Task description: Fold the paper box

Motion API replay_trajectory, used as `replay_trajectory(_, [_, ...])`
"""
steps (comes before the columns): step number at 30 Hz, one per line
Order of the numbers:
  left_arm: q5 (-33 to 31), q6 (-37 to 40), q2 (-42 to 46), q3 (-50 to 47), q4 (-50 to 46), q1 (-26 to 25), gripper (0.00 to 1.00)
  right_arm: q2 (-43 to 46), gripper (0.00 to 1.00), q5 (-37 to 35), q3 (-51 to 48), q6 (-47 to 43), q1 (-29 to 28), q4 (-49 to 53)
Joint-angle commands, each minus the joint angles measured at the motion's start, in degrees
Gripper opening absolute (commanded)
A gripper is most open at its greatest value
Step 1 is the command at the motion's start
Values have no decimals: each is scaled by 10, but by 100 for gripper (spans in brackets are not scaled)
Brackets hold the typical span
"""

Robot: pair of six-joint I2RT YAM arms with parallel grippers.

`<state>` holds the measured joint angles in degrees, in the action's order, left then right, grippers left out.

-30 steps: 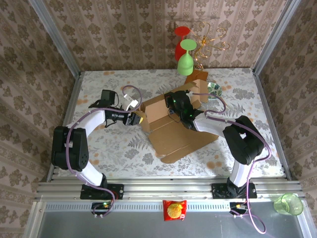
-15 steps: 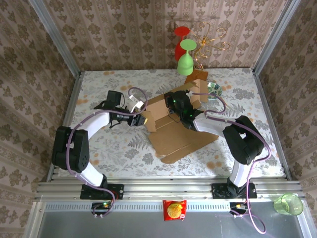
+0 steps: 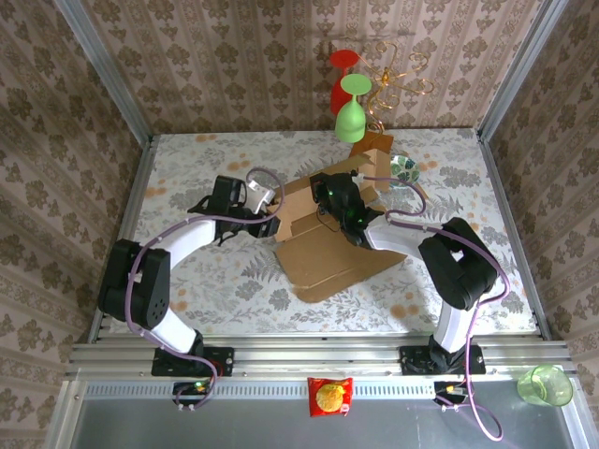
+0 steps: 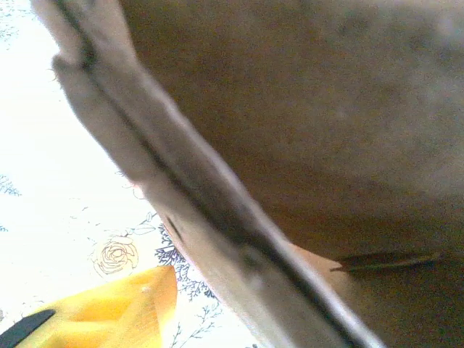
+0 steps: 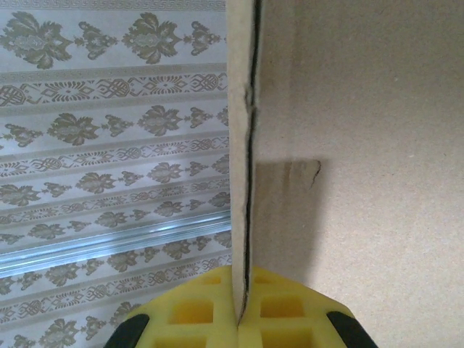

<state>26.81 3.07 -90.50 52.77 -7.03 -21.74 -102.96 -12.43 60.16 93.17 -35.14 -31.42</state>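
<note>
The paper box lies in the middle of the table, between the two arms. Its big near part lies flat on the flowery top, and its left and far sides stand up. The right gripper is at the far standing side. In the right wrist view its yellow fingers are squeezed tight on the thin edge of a cardboard wall, one on each side. The left gripper is at the left standing side of the box. In the left wrist view the brown cardboard is very close and blurry, and one yellow finger shows low on the left, just beside the cardboard edge. It is not clear if this gripper is gripping or let go. At the far edge of the table a wire rack holds a green glass and a red glass. A snack packet lies on the near rail, and a green cup sits in the near right corner.
</note>
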Motion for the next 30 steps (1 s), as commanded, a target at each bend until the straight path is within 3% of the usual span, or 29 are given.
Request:
replay_trajectory(1, [-66, -58, 22, -15, 43, -13, 49, -3, 0, -16, -12, -1, -7, -21])
replay_trajectory(16, [-142, -179, 11, -43, 149, -22, 50, -21, 0, -33, -18, 14, -17, -37])
replay_trajectory(30, [-185, -203, 4, -43, 204, -40, 51, -54, 0, -63, -9, 41, -33, -58])
